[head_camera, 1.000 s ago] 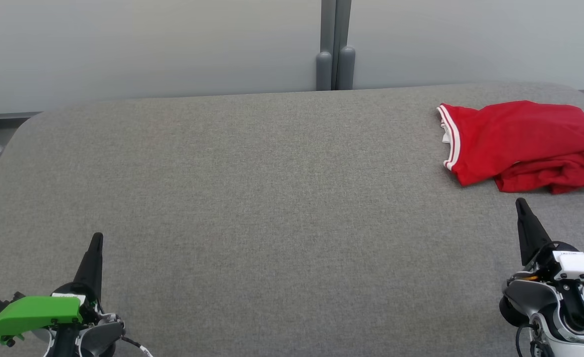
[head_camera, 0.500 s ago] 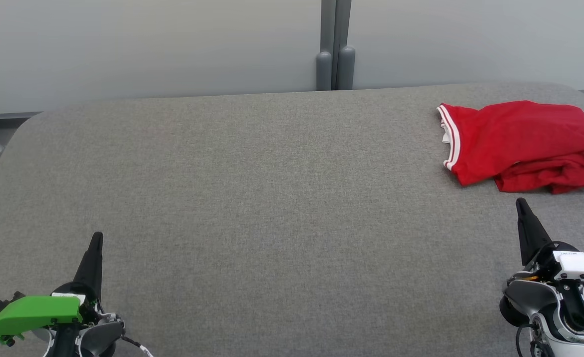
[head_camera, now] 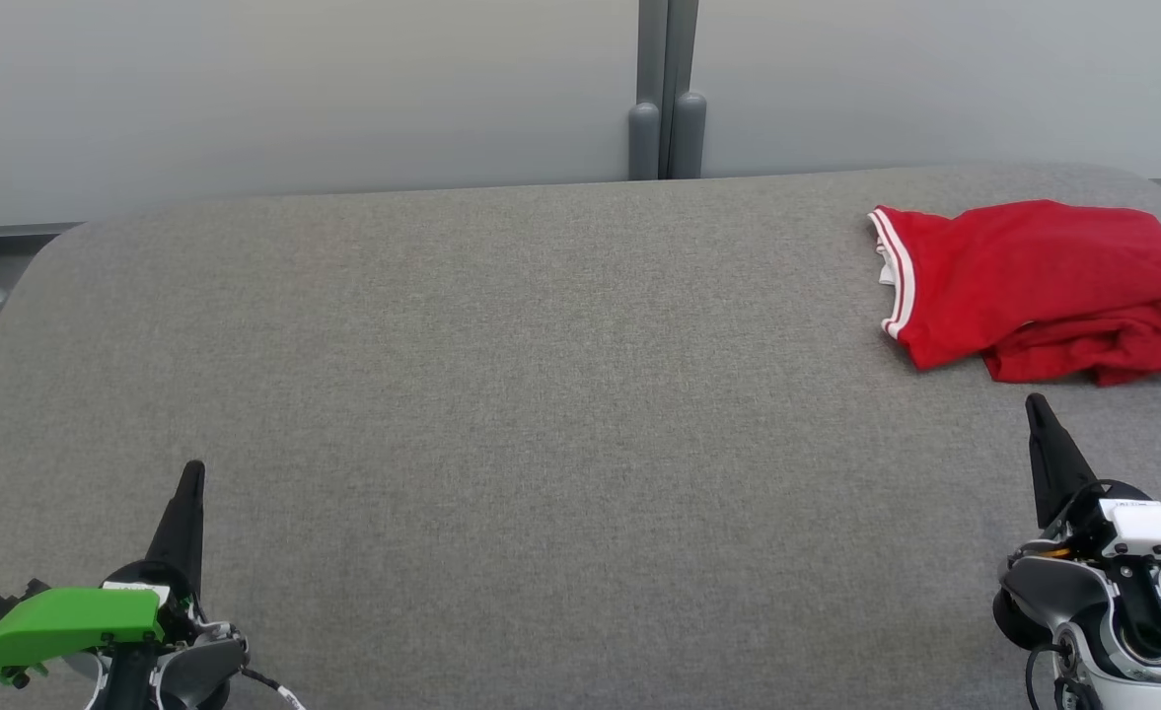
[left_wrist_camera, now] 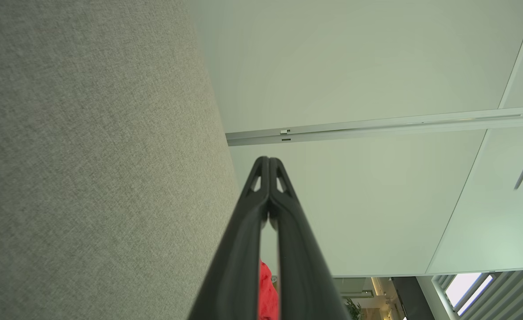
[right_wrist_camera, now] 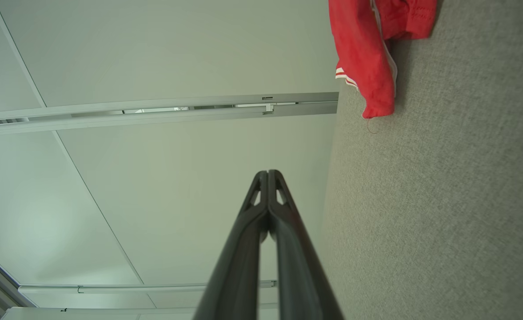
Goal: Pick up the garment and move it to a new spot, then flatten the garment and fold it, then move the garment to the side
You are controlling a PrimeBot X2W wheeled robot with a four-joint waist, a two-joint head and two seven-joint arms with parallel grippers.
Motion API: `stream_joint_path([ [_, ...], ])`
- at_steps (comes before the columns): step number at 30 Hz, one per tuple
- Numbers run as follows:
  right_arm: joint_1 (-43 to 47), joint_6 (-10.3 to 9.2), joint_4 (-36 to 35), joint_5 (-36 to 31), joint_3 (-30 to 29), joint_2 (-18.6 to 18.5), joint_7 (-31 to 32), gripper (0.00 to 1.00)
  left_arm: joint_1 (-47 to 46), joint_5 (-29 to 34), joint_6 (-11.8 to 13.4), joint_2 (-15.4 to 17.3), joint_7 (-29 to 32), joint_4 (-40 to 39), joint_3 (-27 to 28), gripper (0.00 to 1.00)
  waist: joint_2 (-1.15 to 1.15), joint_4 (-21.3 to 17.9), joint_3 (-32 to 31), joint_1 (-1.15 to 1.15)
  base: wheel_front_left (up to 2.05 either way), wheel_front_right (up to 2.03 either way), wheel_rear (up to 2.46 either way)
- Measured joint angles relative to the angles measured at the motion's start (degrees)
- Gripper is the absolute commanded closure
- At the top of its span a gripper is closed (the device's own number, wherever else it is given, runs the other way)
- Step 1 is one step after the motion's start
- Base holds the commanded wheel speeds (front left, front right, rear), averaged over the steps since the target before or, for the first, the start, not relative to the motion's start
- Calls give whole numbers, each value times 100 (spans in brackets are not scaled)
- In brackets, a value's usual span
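- Garment [head_camera: 1034, 281]: a red top with white-striped trim. It lies bunched and loosely doubled over at about 2 o'clock on the grey table [head_camera: 541, 394], close to the far right corner, and its right part runs off the head view's edge.
- We see no change across the last second: the garment keeps its shape and place, and neither arm has stirred. We judge that no handling is under way. Whether this is the wait before the first pick or the rest after setting it aside, we cannot tell.
- Its long axis runs roughly from 9 to 3 o'clock. The striped trim edge points to 9 o'clock and the rumpled lower layer lies toward 4 o'clock.
- The right gripper [head_camera: 1036, 406] sits at 4 o'clock, near the garment's near edge but apart from it, fingers pressed together on nothing.
- The left gripper [head_camera: 192, 473] rests at 8 o'clock, well apart from the garment, likewise pressed together and empty.
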Motion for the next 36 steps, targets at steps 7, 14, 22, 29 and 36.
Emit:
stream_joint_path([
  [7, -1, 0, 0, 0, 0, 0, 0, 100, 0, 0, 0, -1, 0, -2, 0, 100, 0, 0, 0, 0, 0, 0, 0],
  [14, -1, 0, 0, 0, 0, 0, 1, 100, 0, 0, 0, -1, 0, -5, -1, 100, 0, 0, 0, 0, 0, 0, 0],
  [22, -1, 8, 1, 0, -1, 1, 31, 100, 0, 0, 0, -1, 0, -10, -1, 100, 0, 0, 0, 0, 0, 0, 0],
  [29, -1, 8, 1, 0, -1, 1, 31, 100, 0, 0, 1, -1, -1, -24, -1, 100, 0, 0, 0, 0, 0, 0, 0],
  [36, -1, 8, 2, 0, -2, 1, 31, 100, 0, 0, 1, -1, -1, -32, -1, 100, 0, 0, 0, 0, 0, 0, 0],
])
